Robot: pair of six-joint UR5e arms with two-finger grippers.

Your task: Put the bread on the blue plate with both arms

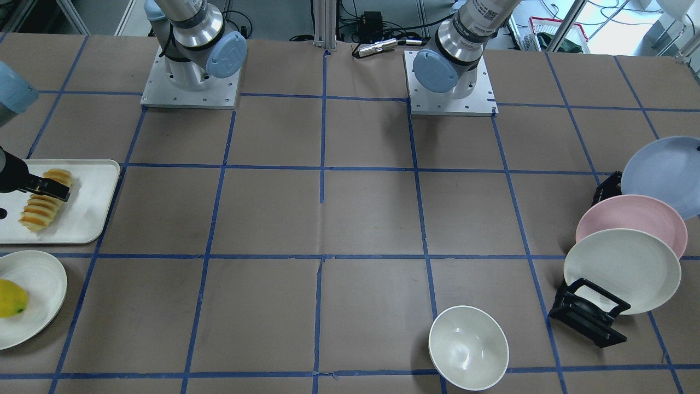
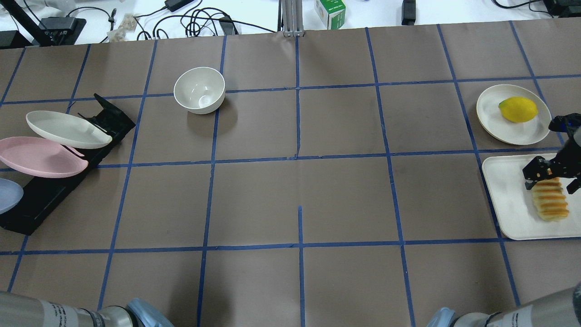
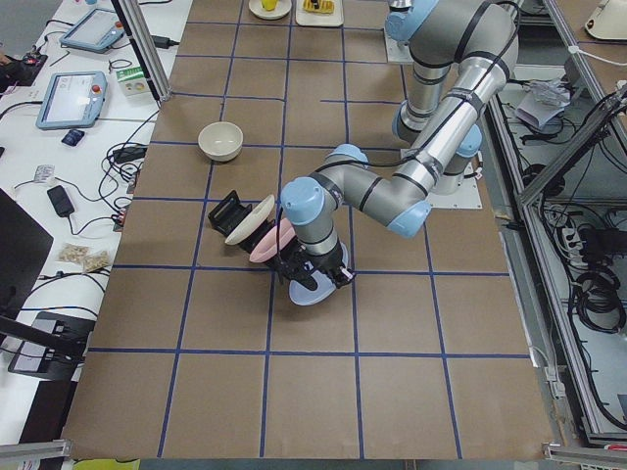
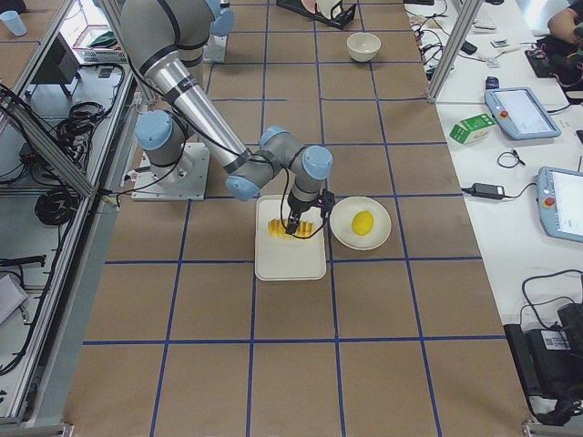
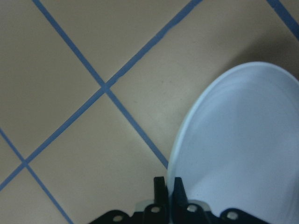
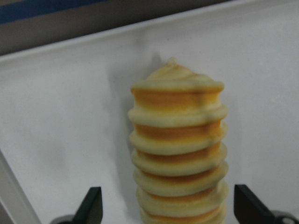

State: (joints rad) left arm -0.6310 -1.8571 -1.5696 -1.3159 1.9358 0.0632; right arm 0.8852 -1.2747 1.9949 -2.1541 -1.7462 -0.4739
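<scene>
The bread [image 1: 42,207] lies on a white tray [image 1: 90,210] at the table's right end; it also shows in the overhead view [image 2: 550,200] and the right wrist view [image 6: 177,140]. My right gripper [image 6: 170,207] is open, low over the far end of the loaf [image 2: 551,175], with one finger on each side and neither touching it. My left gripper [image 5: 167,186] is shut on the rim of the blue plate [image 5: 238,140]. It holds the plate [image 1: 664,175] by the near end of the black rack, also in the left side view [image 3: 315,291].
A pink plate [image 1: 631,221] and a cream plate [image 1: 623,271] lean in the black rack [image 1: 588,312]. A white bowl [image 1: 467,347] stands near the far edge. A yellow lemon [image 1: 11,298] sits on a white plate [image 1: 46,284] beside the tray.
</scene>
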